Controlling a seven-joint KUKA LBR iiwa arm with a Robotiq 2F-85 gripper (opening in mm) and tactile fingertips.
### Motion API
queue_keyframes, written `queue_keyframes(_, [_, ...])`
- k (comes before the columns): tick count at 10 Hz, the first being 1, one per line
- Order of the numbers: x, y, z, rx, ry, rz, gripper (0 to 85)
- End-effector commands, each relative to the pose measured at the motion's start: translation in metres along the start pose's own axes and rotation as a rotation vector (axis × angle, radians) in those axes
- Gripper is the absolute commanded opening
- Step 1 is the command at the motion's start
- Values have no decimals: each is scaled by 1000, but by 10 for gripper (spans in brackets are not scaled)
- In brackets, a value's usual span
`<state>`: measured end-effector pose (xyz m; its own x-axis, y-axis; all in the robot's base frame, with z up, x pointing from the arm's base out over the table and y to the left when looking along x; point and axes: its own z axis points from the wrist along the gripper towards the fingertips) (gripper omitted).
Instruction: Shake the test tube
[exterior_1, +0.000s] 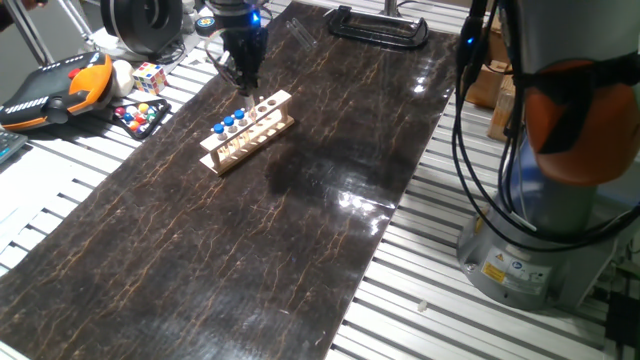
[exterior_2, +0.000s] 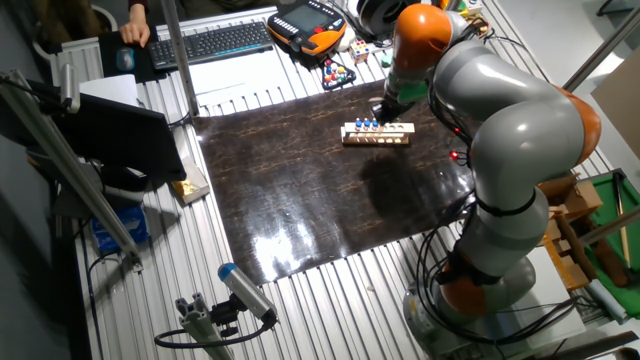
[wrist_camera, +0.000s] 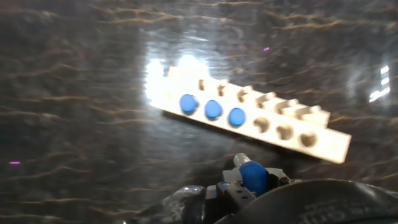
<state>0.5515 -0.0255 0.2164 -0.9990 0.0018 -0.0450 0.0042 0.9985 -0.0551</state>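
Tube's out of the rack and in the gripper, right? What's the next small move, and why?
Yes: the gripper appears to hold a blue-capped test tube, apart from the rack, where three tubes remain beside empty holes. Probably start a short side-to-side shake right there, since nothing seems to crowd the tube.

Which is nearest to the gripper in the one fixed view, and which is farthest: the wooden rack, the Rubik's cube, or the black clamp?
Measured from the gripper, which holds a test tube:
1. Wooden rack, right beneath it on the dark mat.
2. Rubik's cube, off the mat, at the picture's left.
3. Black clamp, at the mat's far edge, toward the picture's right.
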Motion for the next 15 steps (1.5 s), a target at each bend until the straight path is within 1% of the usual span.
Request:
queue_keyframes(1, [-1, -16, 0, 41, 3, -6, 7])
queue_keyframes(2, [-3, -27, -2, 76, 9, -6, 7])
queue_keyframes(3, [-4, -35, -6, 124, 10, -9, 7])
queue_keyframes(4, [-5, -42, -9, 179, 4, -20, 7])
queue_keyframes(5, [-5, -51, -12, 220, 3, -28, 7])
queue_keyframes(6, [-5, -53, -12, 220, -3, -36, 7])
queue_keyframes(7, [-5, -48, -10, 153, -7, -16, 7])
queue_keyframes(8, [-4, -39, -9, 110, -13, -10, 7])
queue_keyframes(9, [-3, -28, -9, 69, -9, 4, 7])
queue_keyframes(10, [-3, -21, -9, 21, -8, 14, 7])
queue_keyframes(11, [-1, -15, -7, -31, -14, 17, 7])
queue_keyframes(12, [-1, -10, -6, -97, -14, 31, 7])
queue_keyframes(13, [0, -4, -8, -145, -8, 51, 7])
queue_keyframes(14, [0, 3, -12, -146, -3, 53, 7])
queue_keyframes(15, [1, 10, -16, -157, 3, 59, 7])
